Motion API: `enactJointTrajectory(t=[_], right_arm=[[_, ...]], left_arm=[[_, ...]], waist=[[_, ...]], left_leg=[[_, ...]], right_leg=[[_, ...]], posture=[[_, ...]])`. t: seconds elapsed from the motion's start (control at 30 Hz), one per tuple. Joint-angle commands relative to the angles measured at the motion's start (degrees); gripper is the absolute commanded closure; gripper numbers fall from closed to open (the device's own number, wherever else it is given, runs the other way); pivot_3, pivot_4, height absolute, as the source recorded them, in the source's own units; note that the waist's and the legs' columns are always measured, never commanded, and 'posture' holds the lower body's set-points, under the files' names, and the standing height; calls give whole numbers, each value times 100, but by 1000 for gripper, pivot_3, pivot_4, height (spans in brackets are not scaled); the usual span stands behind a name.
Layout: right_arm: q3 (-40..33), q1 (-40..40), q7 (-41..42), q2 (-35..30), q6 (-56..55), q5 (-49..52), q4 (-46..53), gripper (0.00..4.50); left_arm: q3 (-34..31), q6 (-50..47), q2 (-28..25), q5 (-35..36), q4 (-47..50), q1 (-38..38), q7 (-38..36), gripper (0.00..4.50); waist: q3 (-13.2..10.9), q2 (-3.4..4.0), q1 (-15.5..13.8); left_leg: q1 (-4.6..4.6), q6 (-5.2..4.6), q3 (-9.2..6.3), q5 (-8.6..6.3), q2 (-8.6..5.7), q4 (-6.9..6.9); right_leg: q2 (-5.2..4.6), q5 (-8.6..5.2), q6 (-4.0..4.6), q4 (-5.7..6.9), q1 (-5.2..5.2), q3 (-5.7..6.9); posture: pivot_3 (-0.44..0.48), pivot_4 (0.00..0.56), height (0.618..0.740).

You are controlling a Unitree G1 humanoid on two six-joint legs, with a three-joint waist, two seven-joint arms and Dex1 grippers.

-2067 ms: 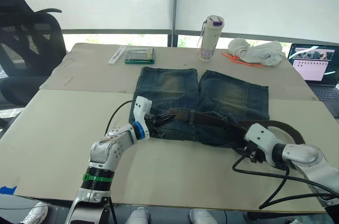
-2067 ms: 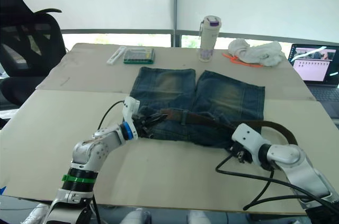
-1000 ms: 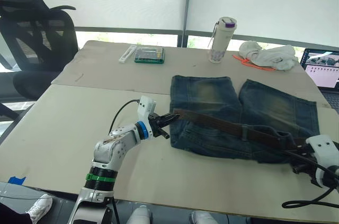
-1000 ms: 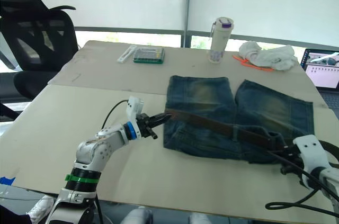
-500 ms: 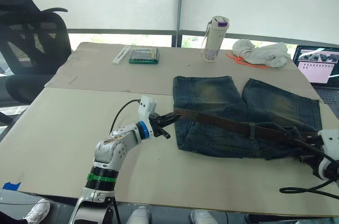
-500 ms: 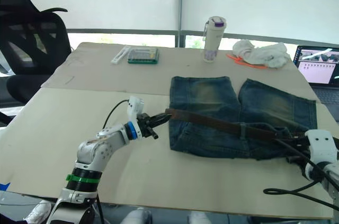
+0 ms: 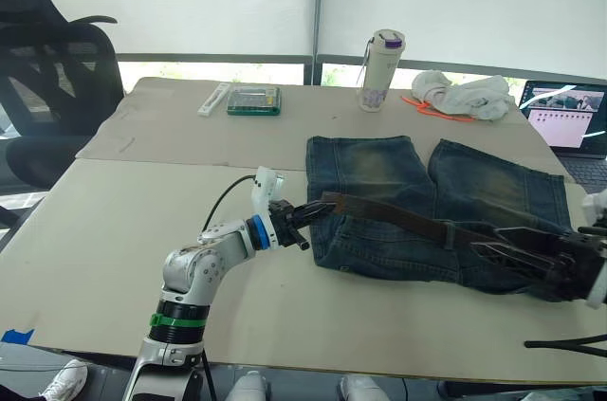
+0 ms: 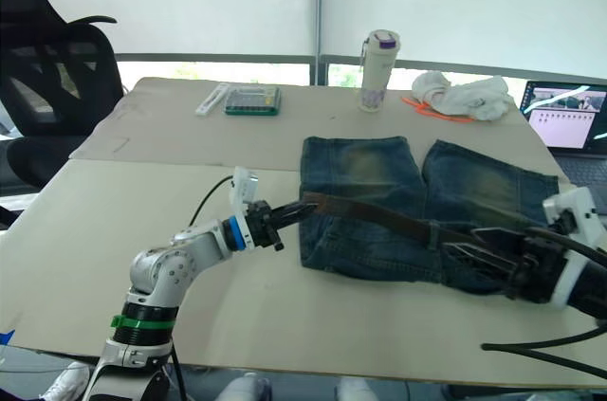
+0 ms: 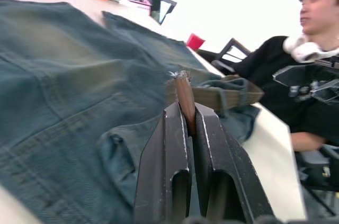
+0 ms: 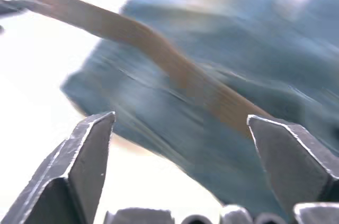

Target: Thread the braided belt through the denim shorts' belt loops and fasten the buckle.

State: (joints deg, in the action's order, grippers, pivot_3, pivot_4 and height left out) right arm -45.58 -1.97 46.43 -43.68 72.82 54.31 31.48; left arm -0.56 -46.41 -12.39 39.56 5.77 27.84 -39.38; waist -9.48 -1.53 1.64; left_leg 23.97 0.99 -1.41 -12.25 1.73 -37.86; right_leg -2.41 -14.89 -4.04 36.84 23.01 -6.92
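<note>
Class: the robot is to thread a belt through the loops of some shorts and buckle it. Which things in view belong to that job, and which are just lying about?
Belongs to the job:
braided belt, its end pinched by the left gripper
denim shorts
right gripper, open

Just lying about:
bottle
white cloth
laptop
green box
office chair
</note>
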Motion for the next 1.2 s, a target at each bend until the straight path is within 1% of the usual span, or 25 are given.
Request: enactJointTrajectory(t=[0.03, 0.13, 0.23, 0.3, 0.37, 0.5, 0.63, 0.7, 0.8, 0.87, 0.93, 1.07, 1.1, 1.17, 1.2], right_arm=[[529, -316, -965, 746, 236, 971, 411, 35], [875, -425, -1811, 1465, 123, 1589, 319, 35], [1456, -221, -2512, 2118, -70, 2372, 352, 35], [1907, -187, -3172, 2769, -388, 2567, 240, 35], [2172, -166, -3709, 3301, -762, 2562, 51, 35], [2422, -93, -4039, 3810, -1429, 2291, -246, 35], [2551, -404, -4289, 4189, -2106, 2317, -526, 35], [2643, -494, -4287, 4250, -2326, 2292, -546, 35], [2804, -611, -4218, 4336, -2651, 2147, -647, 803], [2828, -691, -4230, 4462, -2905, 2164, -762, 1587], [2874, -718, -4214, 4503, -3014, 2215, -803, 2202], [2976, -669, -4200, 4434, -3107, 2253, -789, 3572], [2981, -654, -4207, 4411, -3124, 2263, -790, 3978], [3004, -590, -4137, 4300, -3086, 2293, -774, 4462], [3013, -547, -4095, 4246, -3077, 2309, -758, 4462]], left_arm=[[-216, -195, 47, 431, 220, 110, 2, 4500], [-316, -361, 68, 619, 221, 151, 107, 4500], [-436, -526, 80, 887, 331, 154, 163, 4500], [-467, -577, 82, 994, 414, 136, 189, 4500], [-435, -567, 50, 1009, 438, 110, 184, 4500], [-442, -554, 0, 1024, 405, 106, 199, 4500], [-407, -560, -65, 1050, 400, 122, 133, 4500], [-385, -546, -76, 1039, 389, 137, 128, 4500], [-374, -503, -63, 1026, 333, 186, 137, 4500], [-355, -482, -56, 1007, 319, 178, 133, 4500], [-324, -453, -63, 970, 307, 148, 114, 4500], [-280, -361, -85, 891, 273, 94, 111, 4500], [-285, -342, -87, 879, 263, 95, 111, 4500], [-268, -290, -117, 806, 248, 91, 95, 4500], [-255, -257, -132, 760, 241, 86, 90, 4500]], waist=[[1, 1, 10], [2, 4, -3], [1, 3, -15], [2, 3, 3], [3, 6, 52], [3, 6, 82], [3, 7, 102], [3, 7, 103], [4, 7, 102], [3, 7, 102], [4, 7, 102], [3, 7, 101], [4, 7, 101], [3, 7, 101], [3, 7, 101]], left_leg=[[1, 0, -1, 0, 1, 0], [10, 0, -3, 0, -1, 0], [17, 0, -3, 0, -3, -1], [18, 0, -4, 0, -3, 0], [17, 0, -5, 0, 2, 0], [16, 3, -4, 2, 1, 0], [14, 3, -4, 2, 2, 0], [14, 3, -4, 2, 4, 0], [15, 3, -4, 2, 4, 0], [15, 3, -4, 2, 4, 0], [15, 3, -4, 2, 4, 0], [16, 3, -4, 2, 4, 0], [16, 3, -4, 2, 4, 0], [15, 3, -4, 2, 4, 0], [15, 3, -4, 2, 4, 0]], right_leg=[[0, 0, 0, 1, 1, 1], [-2, 0, 0, 3, 8, 3], [-6, 0, 0, 1, 14, 4], [-7, 0, 0, 3, 16, 4], [-3, 0, 1, 8, 19, 5], [-3, 0, 1, 14, 20, 4], [-2, 0, 2, 17, 23, 4], [0, 0, 2, 18, 24, 4], [0, 0, 3, 17, 24, 5], [-1, 0, 3, 16, 24, 5], [0, 0, 3, 17, 24, 4], [-1, 0, 3, 16, 24, 4], [-1, 0, 3, 16, 24, 4], [0, 0, 3, 17, 24, 5], [0, -1, 3, 17, 24, 5]], posture=[[0, 150, 737], [0, 150, 737], [0, 150, 737], [0, 150, 737], [0, 150, 737], [0, 150, 737], [0, 150, 737], [0, 150, 737], [0, 150, 737], [0, 150, 737], [0, 150, 737], [0, 150, 737], [0, 150, 737], [0, 150, 737], [0, 150, 737]])
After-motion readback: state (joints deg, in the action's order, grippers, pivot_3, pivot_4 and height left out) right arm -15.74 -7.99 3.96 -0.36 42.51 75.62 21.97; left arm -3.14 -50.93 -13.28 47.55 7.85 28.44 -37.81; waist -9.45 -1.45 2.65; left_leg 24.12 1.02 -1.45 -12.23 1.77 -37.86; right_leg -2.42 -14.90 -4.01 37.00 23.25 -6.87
